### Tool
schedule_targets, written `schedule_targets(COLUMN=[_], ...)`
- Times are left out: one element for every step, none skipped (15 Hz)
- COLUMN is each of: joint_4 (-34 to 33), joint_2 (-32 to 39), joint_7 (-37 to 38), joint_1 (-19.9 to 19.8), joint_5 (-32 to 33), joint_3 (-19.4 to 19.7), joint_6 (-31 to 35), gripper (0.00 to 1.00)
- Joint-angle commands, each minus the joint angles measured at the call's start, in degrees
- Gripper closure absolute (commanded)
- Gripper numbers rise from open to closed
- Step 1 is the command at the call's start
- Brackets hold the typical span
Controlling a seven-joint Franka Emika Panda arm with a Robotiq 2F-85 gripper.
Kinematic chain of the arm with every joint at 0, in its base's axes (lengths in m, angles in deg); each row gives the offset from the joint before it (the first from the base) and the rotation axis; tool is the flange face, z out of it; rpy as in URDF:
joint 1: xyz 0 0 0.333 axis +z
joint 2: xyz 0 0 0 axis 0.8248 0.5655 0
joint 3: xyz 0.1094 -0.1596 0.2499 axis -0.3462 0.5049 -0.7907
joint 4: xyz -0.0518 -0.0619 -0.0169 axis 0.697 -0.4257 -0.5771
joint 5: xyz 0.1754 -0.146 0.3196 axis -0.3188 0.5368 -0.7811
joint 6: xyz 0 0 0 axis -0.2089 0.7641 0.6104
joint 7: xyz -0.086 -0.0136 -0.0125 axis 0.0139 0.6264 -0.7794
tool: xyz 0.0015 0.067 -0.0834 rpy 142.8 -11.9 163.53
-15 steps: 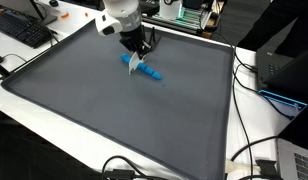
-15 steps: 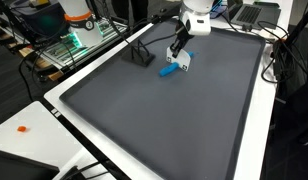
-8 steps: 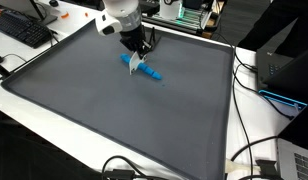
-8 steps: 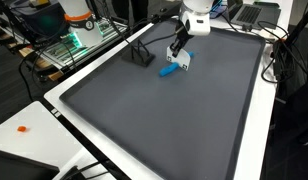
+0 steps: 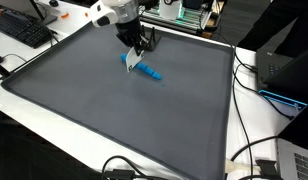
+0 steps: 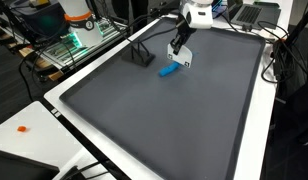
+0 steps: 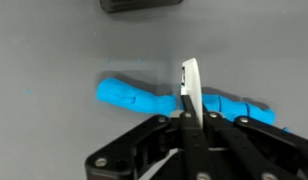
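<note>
Wrist view shows the end effector (image 7: 191, 118) pressed together on a thin white strip (image 7: 190, 78), over the blue piece (image 7: 134, 97), which lies flat on the grey mat (image 7: 54, 50). A black block (image 7: 141, 4) sits beyond it, apart. Only an exterior view shows the keyboard (image 5: 24, 30) on the desk (image 5: 259, 120).
</note>
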Motion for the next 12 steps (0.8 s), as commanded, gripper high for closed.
schedule_targets(joint_4=[2.3,2.4,2.6,2.7,3.0,3.2,3.4,3.6,3.9,4.1,4.3,4.5], joint_2=[-3.4,-3.7,-3.9,-4.1,-4.1,-4.0,-3.9,-3.8,-3.7,-3.6,-3.4,-3.2], joint_7=[0.5,0.5,0.4,0.6,0.5,0.7,0.6,0.5,0.4,0.3,0.3,0.2], joint_1=[-0.8,-1.0,-1.3,-1.5,-1.7,-1.9,-2.2,-2.4,-2.6,-2.8,-2.9,-2.9], joint_5=[1.0,1.0,0.9,1.0,0.8,0.9,0.7,0.6,0.5,0.4,0.3,0.3], joint_3=[0.6,0.8,1.0,1.2,1.4,1.6,1.6,1.7,1.7,1.8,1.7,1.7], joint_6=[-0.6,-0.5,-0.4,-0.4,-0.2,-0.1,-0.1,0.1,0.3,0.4,0.6,0.7], gripper=[0.99,0.99,0.99,0.99,0.99,0.99,0.99,0.99,0.99,0.99,0.99,0.99])
